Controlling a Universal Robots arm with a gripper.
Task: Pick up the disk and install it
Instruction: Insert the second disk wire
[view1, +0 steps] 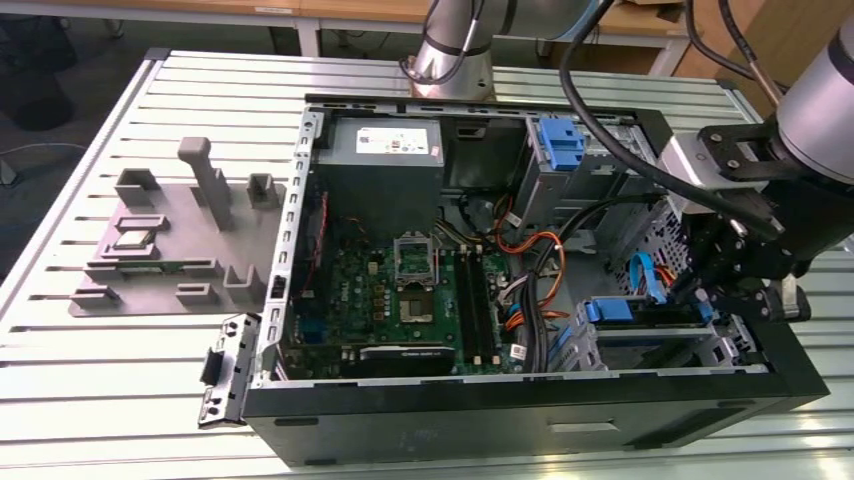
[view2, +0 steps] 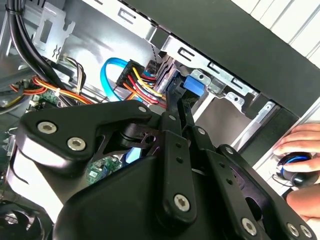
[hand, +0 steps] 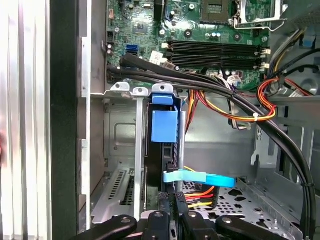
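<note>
One disk (hand: 164, 125) faces you edge-on in the first wrist view: a bright blue plastic frame over a dark body, standing upright in the grey metal drive cage (hand: 120, 150) of the open computer case (view1: 534, 415) on the slatted tabletop (view1: 120, 400). Your gripper (hand: 172, 200) sits just at its near edge, jaws drawn close together; whether they clamp the disk you cannot tell. Beside it, the motherboard (view1: 400, 290) and a power supply (view1: 380, 150) with an unreadable white label occupy the case.
</note>
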